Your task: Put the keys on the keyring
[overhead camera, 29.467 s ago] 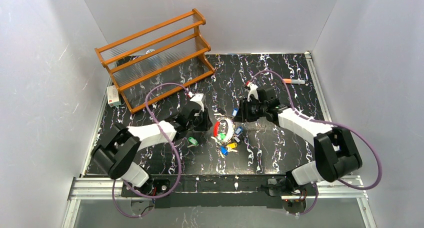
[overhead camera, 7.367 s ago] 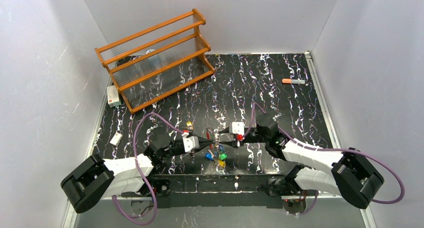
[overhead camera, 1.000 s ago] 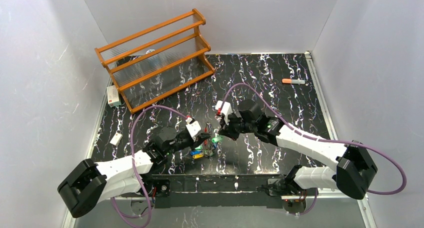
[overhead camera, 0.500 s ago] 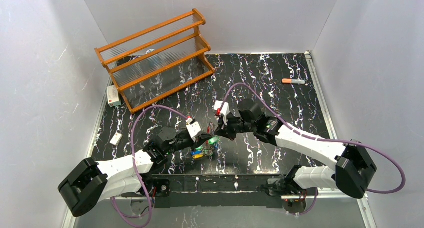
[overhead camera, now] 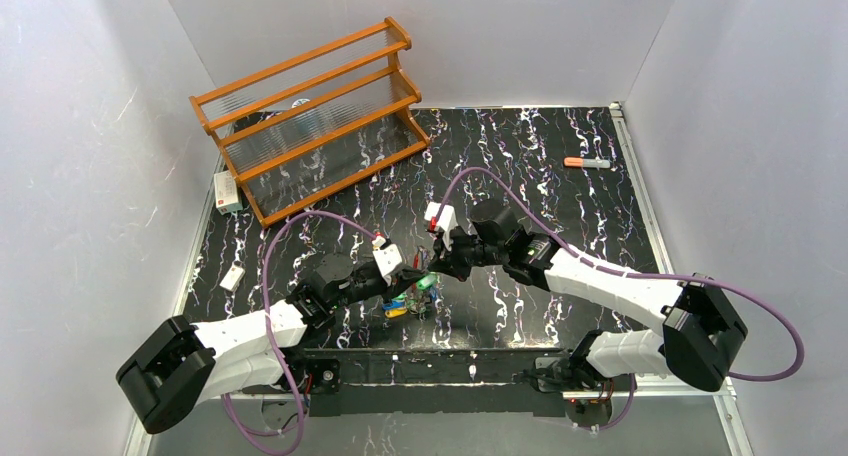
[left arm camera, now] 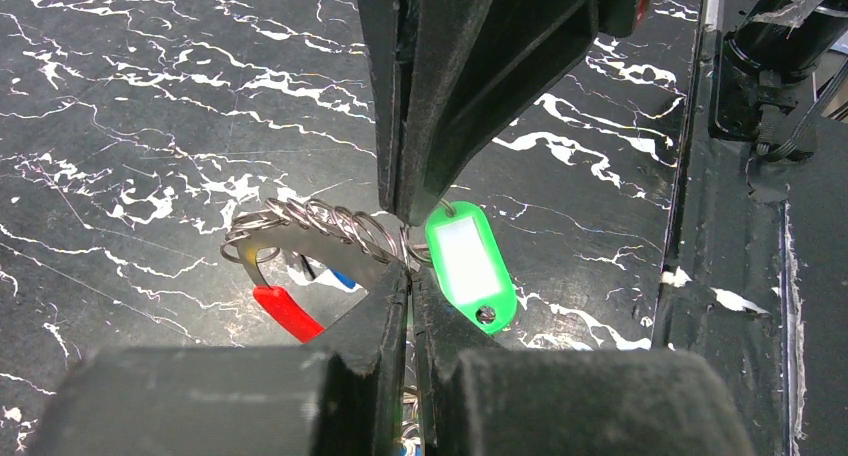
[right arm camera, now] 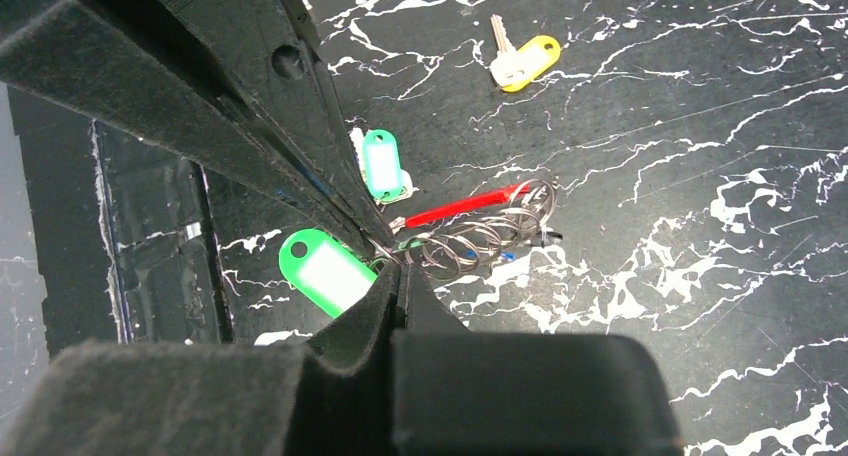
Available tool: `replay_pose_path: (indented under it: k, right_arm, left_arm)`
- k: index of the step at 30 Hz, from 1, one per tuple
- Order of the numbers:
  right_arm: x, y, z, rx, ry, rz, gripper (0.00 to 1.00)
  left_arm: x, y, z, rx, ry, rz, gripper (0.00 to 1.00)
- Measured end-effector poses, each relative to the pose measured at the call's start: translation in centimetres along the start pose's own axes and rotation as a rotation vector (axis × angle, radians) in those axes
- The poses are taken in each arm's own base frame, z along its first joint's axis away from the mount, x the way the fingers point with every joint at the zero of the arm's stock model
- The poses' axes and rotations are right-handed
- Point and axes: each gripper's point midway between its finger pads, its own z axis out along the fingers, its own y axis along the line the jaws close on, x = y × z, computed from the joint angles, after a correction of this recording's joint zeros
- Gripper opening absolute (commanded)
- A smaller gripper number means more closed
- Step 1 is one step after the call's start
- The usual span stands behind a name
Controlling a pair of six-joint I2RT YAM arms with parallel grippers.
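Both grippers meet tip to tip above the near middle of the table. My left gripper [overhead camera: 408,274] [left arm camera: 410,276] is shut on the keyring [left arm camera: 320,221], a coil of thin wire loops with a red arc [left arm camera: 285,311], held off the table. My right gripper [overhead camera: 436,266] [right arm camera: 400,268] is shut on the small ring of the green-tagged key [left arm camera: 470,266] [right arm camera: 325,271], pressed against the keyring's wire. A yellow-headed key [right arm camera: 525,64] and a teal-tagged key [right arm camera: 382,164] lie on the table below. Blue tags show behind the loops.
A wooden rack [overhead camera: 310,116] stands at the back left. An orange-capped marker [overhead camera: 587,162] lies at the far right. A white box [overhead camera: 228,191] and a small white piece [overhead camera: 233,278] sit by the left wall. The metal rail [overhead camera: 470,361] runs close below the grippers.
My right gripper has shifted a little left with the green key, bringing it up against the keyring. The left gripper has risen and turned, and is now still.
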Motion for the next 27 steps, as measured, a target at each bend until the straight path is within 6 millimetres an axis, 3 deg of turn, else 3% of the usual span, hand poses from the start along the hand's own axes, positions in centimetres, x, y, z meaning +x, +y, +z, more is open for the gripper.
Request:
replay_pose_path:
  k: [27]
  right_arm:
    - [0.14, -0.78, -0.05, 0.057, 0.007, 0.047, 0.01]
  left_arm:
    - [-0.82, 0.01, -0.32, -0.008, -0.029, 0.005, 0.00]
